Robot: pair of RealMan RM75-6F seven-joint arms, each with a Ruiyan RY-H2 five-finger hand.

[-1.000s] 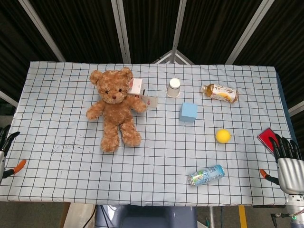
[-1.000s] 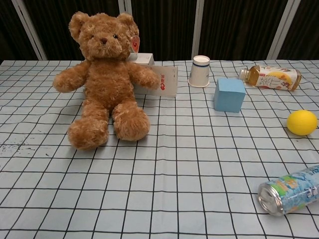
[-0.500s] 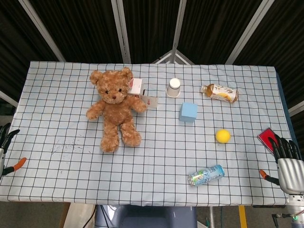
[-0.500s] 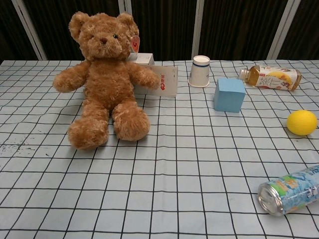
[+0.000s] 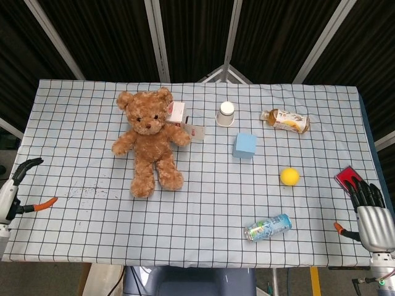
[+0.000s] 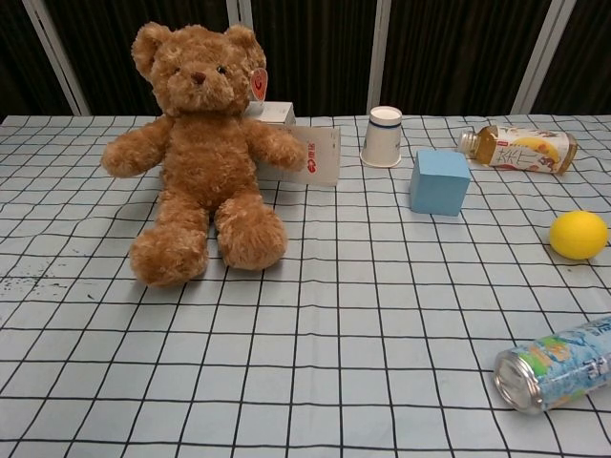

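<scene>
In the head view my left hand [image 5: 17, 188] hangs at the table's front left edge, fingers apart and holding nothing. My right hand [image 5: 369, 209] sits at the front right edge, fingers spread and empty, just below a red flat object [image 5: 345, 175]. Neither hand shows in the chest view. A brown teddy bear [image 5: 149, 139] [image 6: 198, 153] sits left of centre. A blue cube [image 5: 244, 145] [image 6: 440, 180], a yellow ball [image 5: 289, 176] [image 6: 578, 234] and a lying can [image 5: 267, 227] [image 6: 554, 364] are to the right.
A white paper cup [image 5: 226, 113] [image 6: 383, 135] stands upside down at the back. A tea bottle [image 5: 285, 120] [image 6: 518, 149] lies at the back right. A white box [image 5: 178, 112] [image 6: 271, 113] and a card [image 6: 319, 155] stand behind the bear. Checked cloth [image 5: 86, 123] covers the table.
My left hand has moved in over the table's left edge. My right hand has shifted slightly lower. The objects have not moved.
</scene>
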